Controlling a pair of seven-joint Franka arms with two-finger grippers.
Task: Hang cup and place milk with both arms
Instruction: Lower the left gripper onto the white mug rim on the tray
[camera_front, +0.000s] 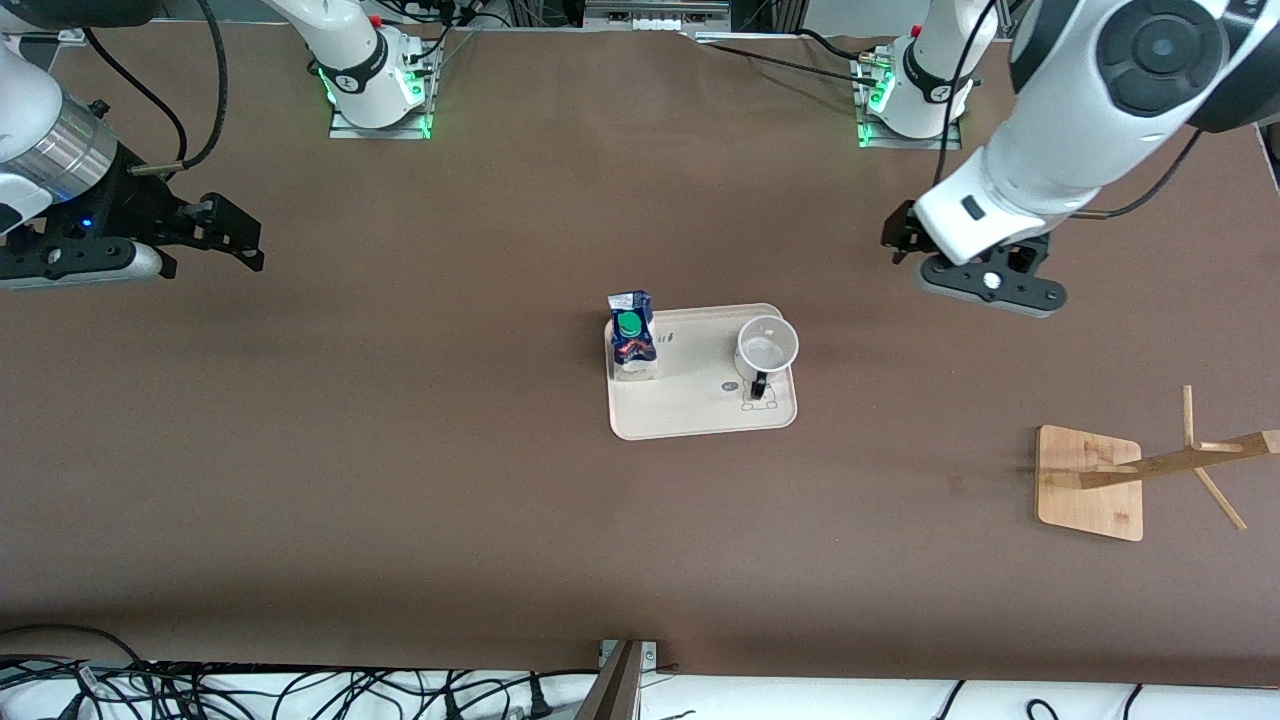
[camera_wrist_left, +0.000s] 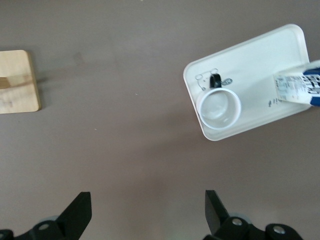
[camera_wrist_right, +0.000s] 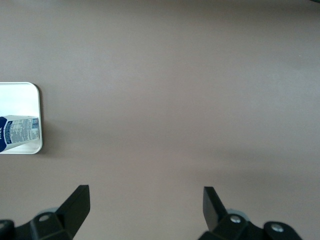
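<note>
1. Two things of yours stood on the beige tray (camera_front: 700, 420) at the middle of the brown table (camera_front: 400, 480): the milk (camera_front: 632, 335) and the cup (camera_front: 767, 348).
2. You had the milk upright in the tray's corner toward the right arm's end, its green cap on the dark blue top; the right wrist view caught only its printed side (camera_wrist_right: 20, 131) and one tray end (camera_wrist_right: 30, 92).
3. You had the cup upright and open-mouthed toward the left arm's end of the tray, its black handle pointing toward the front camera; the left wrist view showed it (camera_wrist_left: 219, 107) near a tray corner (camera_wrist_left: 240, 65), with the carton (camera_wrist_left: 297, 87) at the tray's other end.
4. Your wooden rack (camera_front: 1090, 482) stood well apart from the tray at the left arm's end, nearer the front camera; its post and pegs leaned across that view, probably a trick of the camera angle. Its base (camera_wrist_left: 17, 82) showed in the left wrist view.
5. Your left pincer (camera_front: 905, 240) hung over bare table between the left base and the tray, its fingers (camera_wrist_left: 77, 212) spread wide apart and holding nothing.
6. Your right pincer (camera_front: 240, 240) hung over bare table at the right arm's end, well apart from the tray, fingers (camera_wrist_right: 75, 202) likewise wide apart and empty.
</note>
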